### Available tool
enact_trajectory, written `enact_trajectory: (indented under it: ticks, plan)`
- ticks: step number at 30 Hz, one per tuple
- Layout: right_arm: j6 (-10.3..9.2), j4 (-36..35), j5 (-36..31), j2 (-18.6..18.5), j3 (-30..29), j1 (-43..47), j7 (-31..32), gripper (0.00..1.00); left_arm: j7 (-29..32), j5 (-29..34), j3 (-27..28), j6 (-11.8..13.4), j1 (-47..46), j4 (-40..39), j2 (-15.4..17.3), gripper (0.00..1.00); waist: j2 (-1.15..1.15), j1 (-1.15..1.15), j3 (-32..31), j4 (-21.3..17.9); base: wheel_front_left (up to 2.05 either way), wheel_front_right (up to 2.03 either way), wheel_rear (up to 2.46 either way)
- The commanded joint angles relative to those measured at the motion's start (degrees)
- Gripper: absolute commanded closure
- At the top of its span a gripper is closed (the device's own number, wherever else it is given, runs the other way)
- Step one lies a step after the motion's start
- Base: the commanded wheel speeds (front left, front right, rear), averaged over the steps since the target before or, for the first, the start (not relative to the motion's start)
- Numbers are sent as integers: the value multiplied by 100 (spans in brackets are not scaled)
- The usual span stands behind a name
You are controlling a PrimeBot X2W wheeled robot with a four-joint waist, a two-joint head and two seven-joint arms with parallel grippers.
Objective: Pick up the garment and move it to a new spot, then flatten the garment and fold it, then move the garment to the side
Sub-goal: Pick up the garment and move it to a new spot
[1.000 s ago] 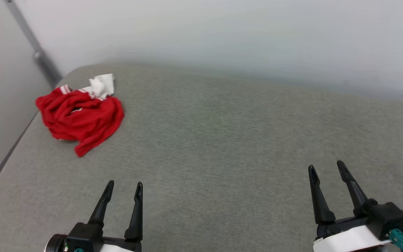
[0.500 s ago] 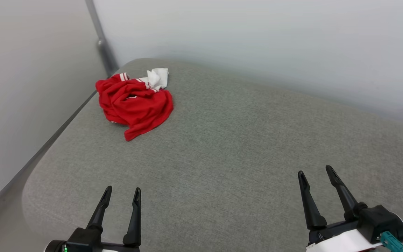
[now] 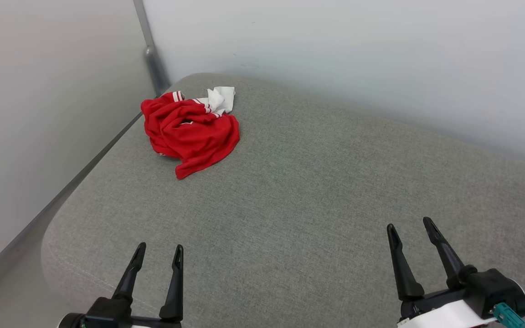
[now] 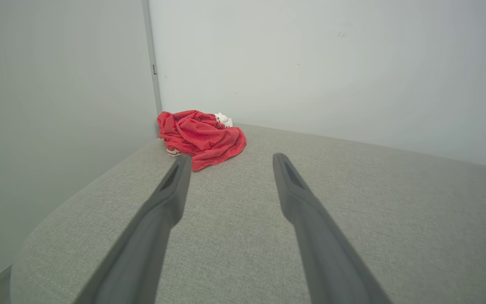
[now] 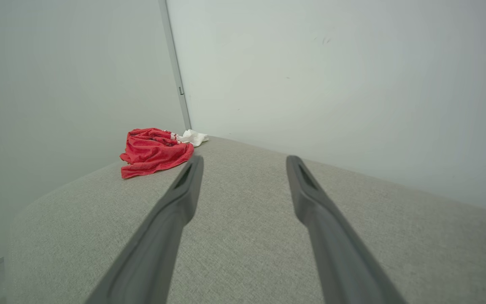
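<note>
From my head, the crumpled red-and-white jersey T-shirt (image 3: 192, 130) lies at the far left corner of the grey fabric cushion (image 3: 312, 182), far from my left claw (image 3: 160, 246) and right claw (image 3: 408, 223), both released, empty. My left wrist sees it ahead; my right wrist, ahead-left.

the garment (image 3: 189, 132) lay on the cushion (image 3: 317, 191), in its far left corner, close to the left edge and just short of the back edge. behind the cushion stood the back wall (image 3: 344, 50). a side wall (image 3: 39, 91) ran along the cushion's left, and a corner strip (image 3: 153, 64) stood where the two walls met, just behind the garment. a band of floor (image 3: 16, 291) lay between the cushion's left edge and the side wall. the left gripper (image 3: 160, 246) hung over the near left corner and the right gripper (image 3: 409, 223) over the near edge toward the right. their jaws pointed toward the far edge, and both were well apart from the garment.
</note>
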Motion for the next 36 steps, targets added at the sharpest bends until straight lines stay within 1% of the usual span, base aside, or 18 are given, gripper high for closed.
enact_trajectory:
  ticks: [1,8,13,15,17,20,21,25,28,29,32,34,36]
  plan:
    - [-2,0,7,1,13,11,-12,0,-28,-27,13,33,24,-31,-6,0,0,0,4,-6,0,0,0]
    - [-2,-18,-75,1,10,-72,-12,0,-28,-252,144,30,-167,-104,-5,0,0,0,146,-116,0,0,0]
    - [-2,-87,-237,1,-6,-215,-12,0,-23,-261,477,-65,-561,-163,14,0,0,0,518,-331,0,0,0]
    - [-2,-117,-338,1,-24,-292,-11,0,-23,-306,577,-111,-833,-65,117,0,0,0,736,-444,0,0,0]
    - [-2,-138,-448,0,-36,-376,-12,0,-23,-368,606,-137,-1191,96,300,0,0,0,964,-563,0,0,0]
    - [-2,-200,-605,0,-67,-481,-12,0,-22,-532,505,-148,-1854,531,777,0,0,0,1349,-747,0,0,0]
    - [-3,-263,-710,0,-101,-569,-12,0,54,-720,265,-152,-2406,882,1254,0,0,0,1637,-875,0,0,0]
    - [-3,-334,-865,-6,-155,-711,-12,0,798,-1257,-250,-149,-3487,1411,2276,0,0,0,2117,-1140,0,0,0]
    - [-3,-451,-953,-44,-281,-846,-12,0,1417,-1738,-688,-146,-4320,1563,3044,0,0,0,2522,-1328,0,0,0]
    - [-2,-493,-966,-48,-322,-884,-12,0,1637,-1915,-807,-144,-4551,1649,3301,0,0,0,2651,-1403,0,0,0]
    - [-3,-601,-989,-60,-453,-1001,-12,0,2436,-2488,-1268,-145,-5155,1890,3931,0,0,0,2966,-1610,0,0,0]
    - [-2,-652,-1003,-57,-500,-1055,-12,0,3130,-3043,-1500,-145,-5489,2074,4270,0,0,0,3140,-1735,0,0,0]
    - [-3,-698,-994,-52,-499,-1110,-12,0,3946,-3634,-1686,-145,-5710,2241,4579,0,0,0,3307,-1867,0,0,0]
